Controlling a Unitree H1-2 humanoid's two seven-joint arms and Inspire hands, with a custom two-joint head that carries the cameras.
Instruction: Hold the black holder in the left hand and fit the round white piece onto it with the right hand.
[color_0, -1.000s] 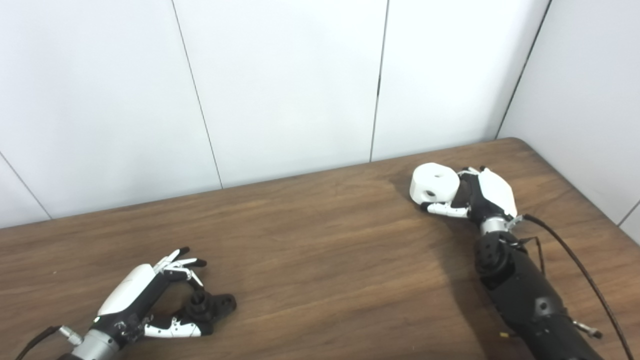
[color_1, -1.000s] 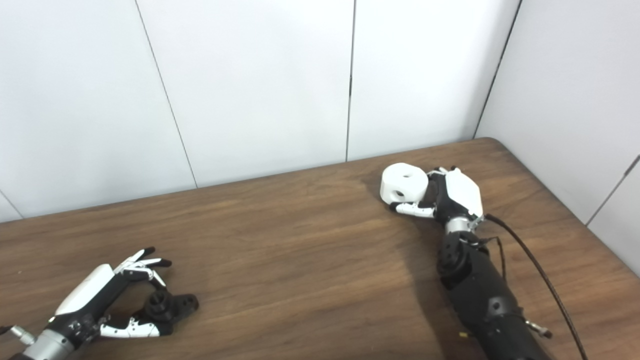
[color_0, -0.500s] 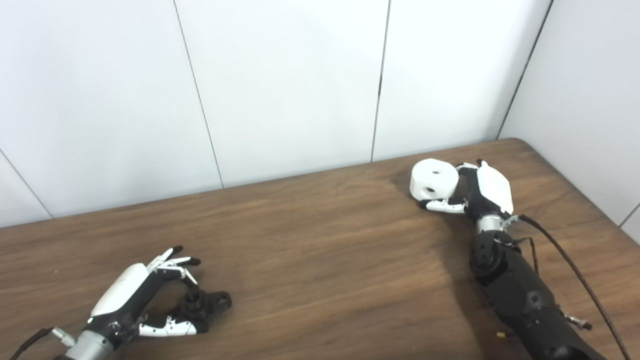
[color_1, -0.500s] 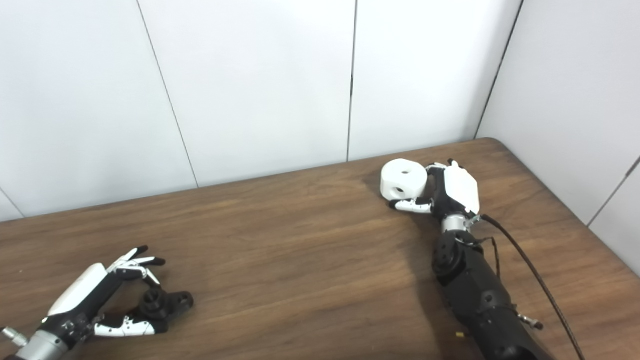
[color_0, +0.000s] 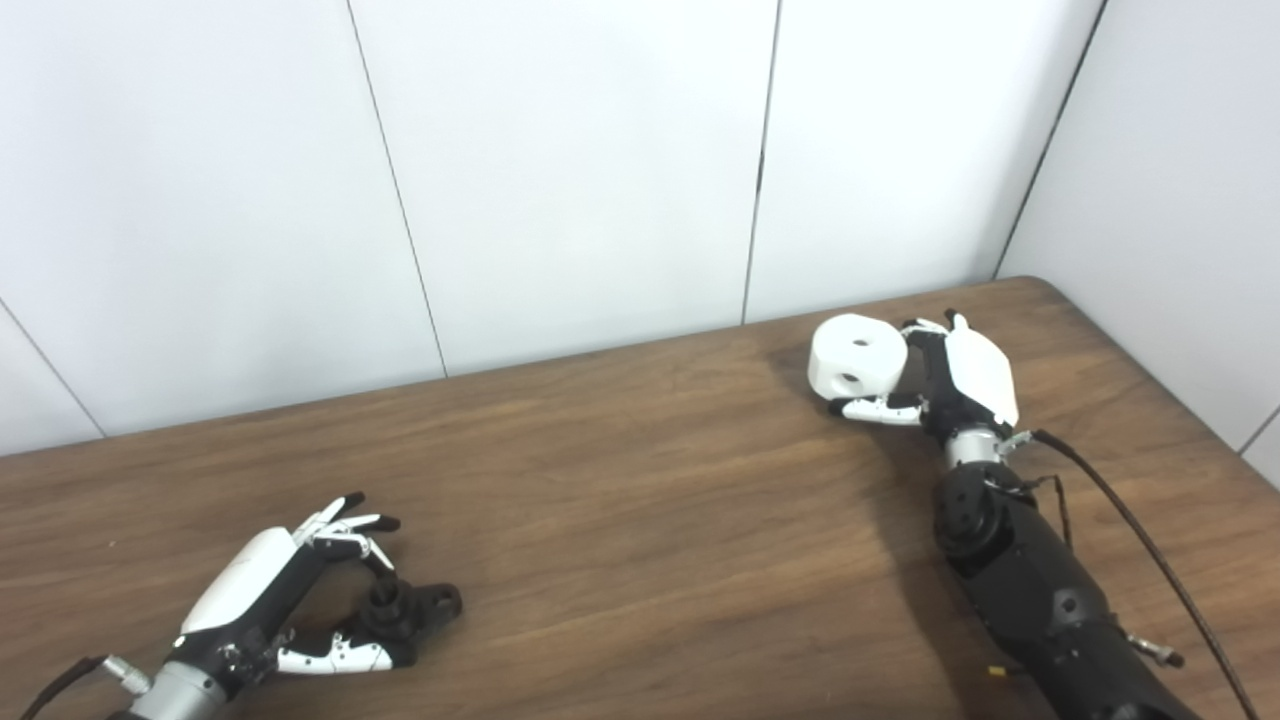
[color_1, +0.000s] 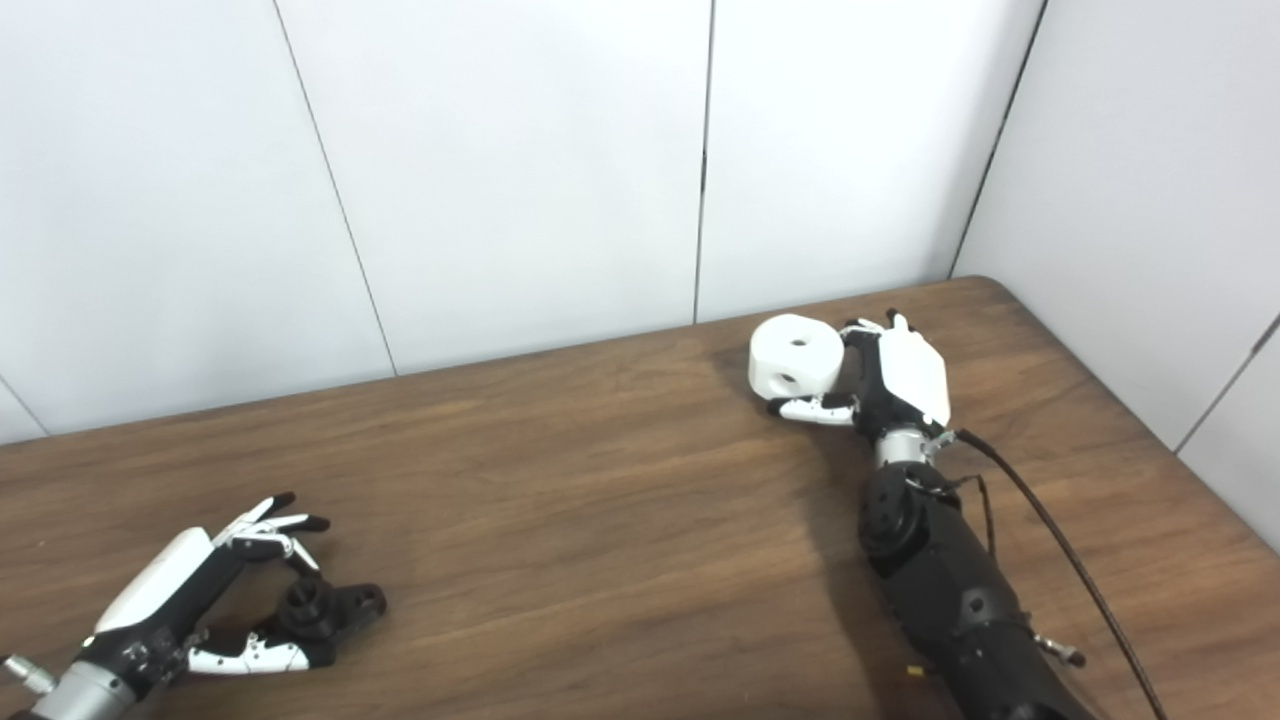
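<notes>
the round white piece (color_0: 855, 354) is sitting in my right hand (color_0: 950, 385) at the far right, fingers wrapping its smooth, rigid rim; my left hand (color_0: 262, 590) is holding the black holder (color_0: 405, 610) on the near left

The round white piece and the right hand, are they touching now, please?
Touching. The left eye view shows the right hand wrapped against the round white piece, thumb beneath it, no gap.

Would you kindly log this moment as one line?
left hand: shut on black holder on wooden table | right hand: shut on round white piece | fitted: no
</notes>
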